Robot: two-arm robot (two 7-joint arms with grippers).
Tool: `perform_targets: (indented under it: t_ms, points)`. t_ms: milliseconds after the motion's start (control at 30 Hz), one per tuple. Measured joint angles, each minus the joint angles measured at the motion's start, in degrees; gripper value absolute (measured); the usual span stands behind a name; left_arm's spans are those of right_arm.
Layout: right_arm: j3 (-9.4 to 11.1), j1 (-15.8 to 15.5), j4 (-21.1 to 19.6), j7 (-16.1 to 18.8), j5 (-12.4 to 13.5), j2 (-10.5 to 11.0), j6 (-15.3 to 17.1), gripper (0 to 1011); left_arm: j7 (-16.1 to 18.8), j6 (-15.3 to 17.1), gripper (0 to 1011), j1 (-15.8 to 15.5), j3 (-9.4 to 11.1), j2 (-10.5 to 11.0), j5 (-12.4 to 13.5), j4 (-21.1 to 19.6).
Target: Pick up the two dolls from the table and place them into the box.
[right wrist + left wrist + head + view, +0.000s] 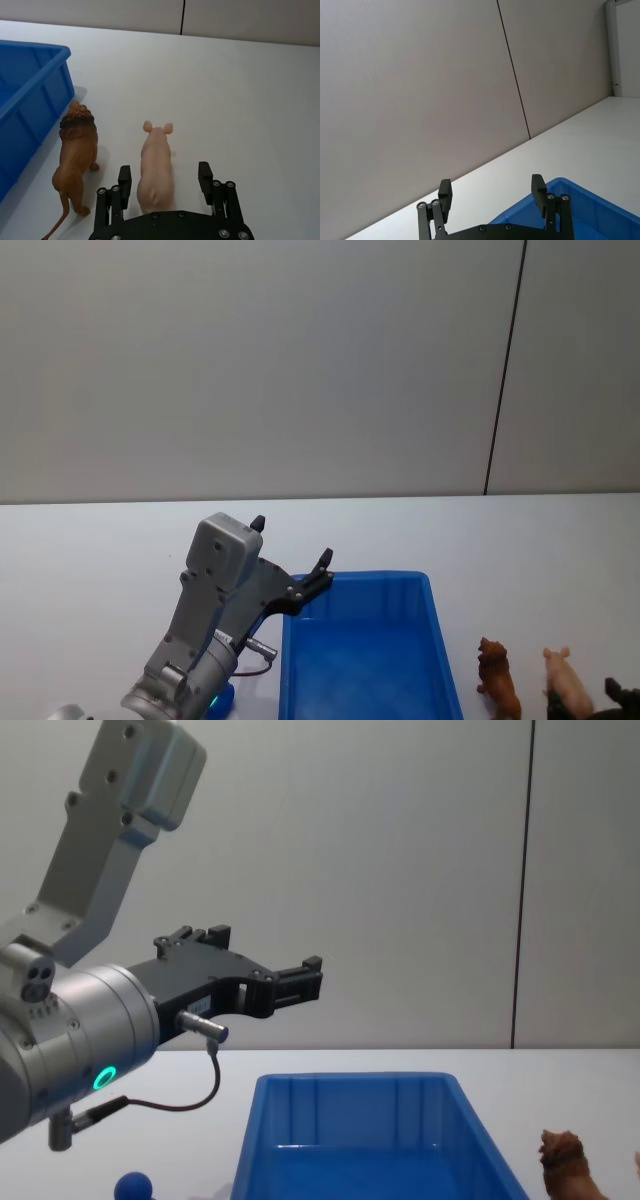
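Step in hand: you are at the first pick. Both dolls stand on the white table [100,560], and neither is in the blue bin [370,577].
Lion doll: the lion doll [77,150] stands just beside the bin's outer wall, on the robot's right of it.
Pig doll: the pig doll [156,150] stands just beside the lion, on the side away from the bin, facing the same way.
Right gripper: your right gripper [164,171] has its fingers spread, one on each side of the pig's hindquarters, and grips nothing yet.
Left gripper: your left gripper [491,186] hangs above the bin's far left corner, fingers spread and empty.
Next move: by my judgement, bring the right gripper down around the pig's body and close on its flanks. Keep the finger nearest the lion from knocking it over.
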Motion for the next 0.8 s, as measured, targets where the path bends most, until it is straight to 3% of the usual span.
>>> perform_targets:
  t_ms: [467,800]
  points:
    - [-0.2,0.7,2.9,1.8,-0.7,-0.9,-2.2,418,0.0,0.0,1001,0.0,0.0,0.0,0.0,0.0]
    - [0.1,0.5,1.4,3.2,-1.0,-0.8,-5.3,383,0.0,0.0,1001,0.0,0.0,0.0,0.0,0.0]
